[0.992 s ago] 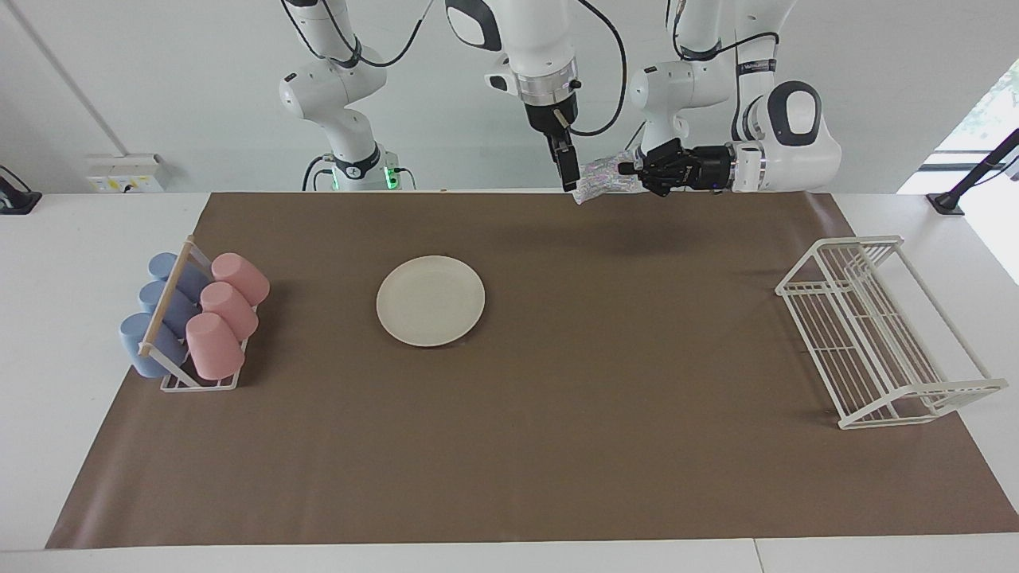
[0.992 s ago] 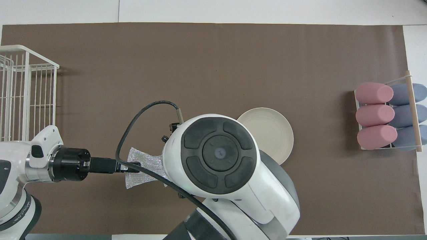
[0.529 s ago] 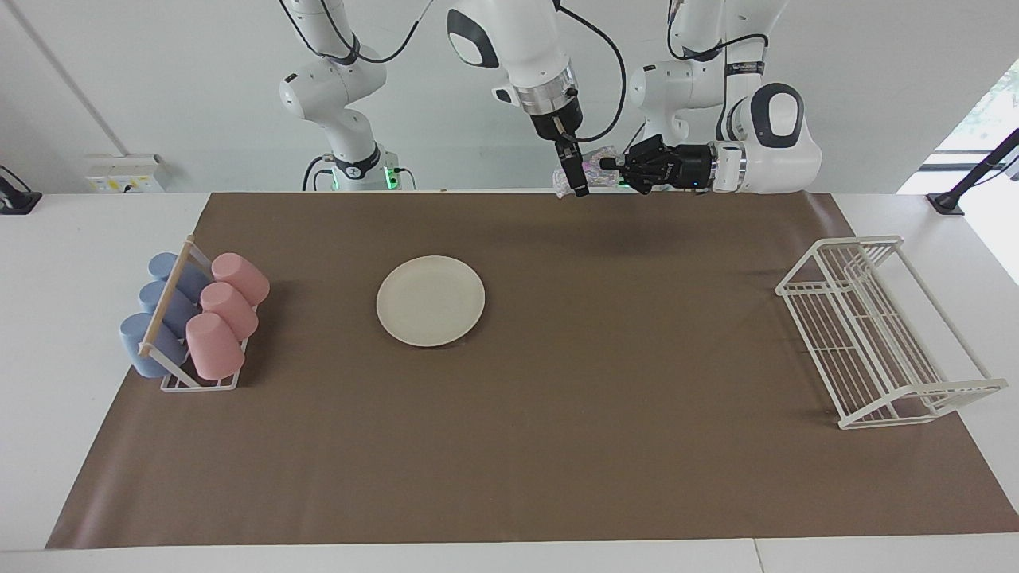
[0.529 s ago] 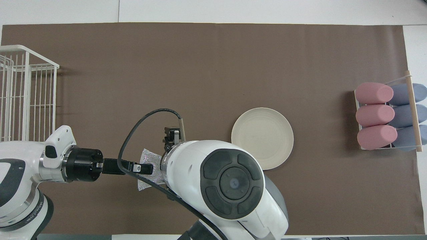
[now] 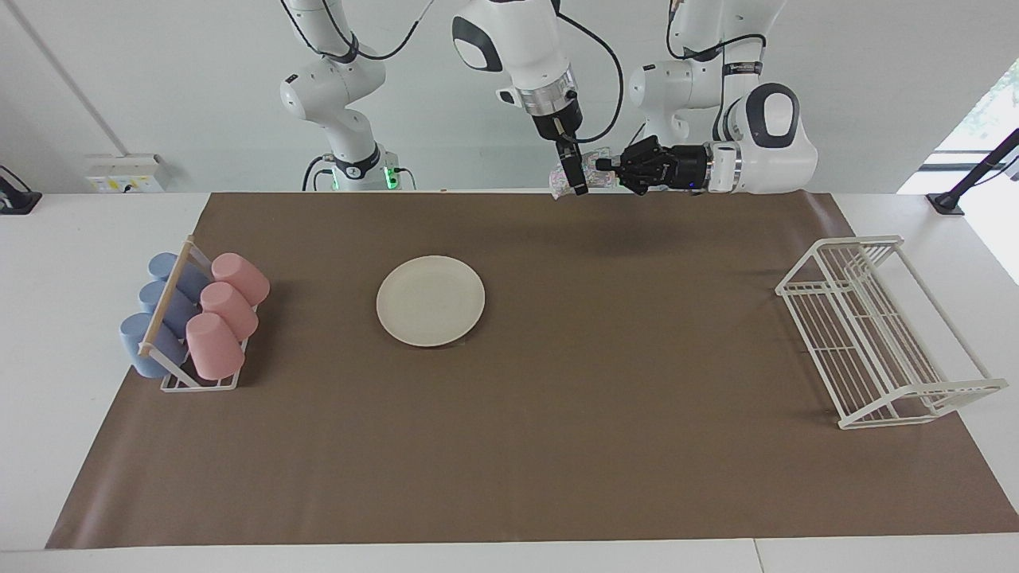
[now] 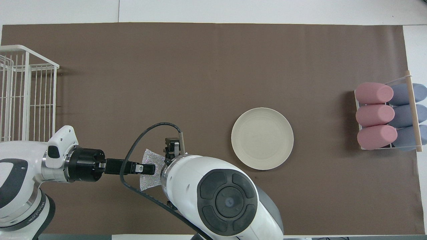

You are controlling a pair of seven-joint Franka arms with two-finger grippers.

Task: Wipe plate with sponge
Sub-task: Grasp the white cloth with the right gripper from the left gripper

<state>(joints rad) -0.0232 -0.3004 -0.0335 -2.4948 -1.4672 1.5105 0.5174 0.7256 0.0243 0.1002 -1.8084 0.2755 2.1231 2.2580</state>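
Top centre of the facing view: the left claw [image 5: 603, 165] lies level, pinched tight on the sponge [image 5: 591, 172], held up in the air. The right claw [image 5: 575, 177] hangs spread at the sponge's other edge. The plate [image 5: 431, 300] lies flat on the tabletop [image 5: 557, 446], mid-frame.

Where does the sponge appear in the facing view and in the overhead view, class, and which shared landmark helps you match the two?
Facing view: the sponge is at top centre, raised, between the two tools.
Overhead view: the sponge is low, left of centre, beside the right arm's wrist.
Shared landmark: the plate lies on the mat, toward the right arm's end from the sponge.
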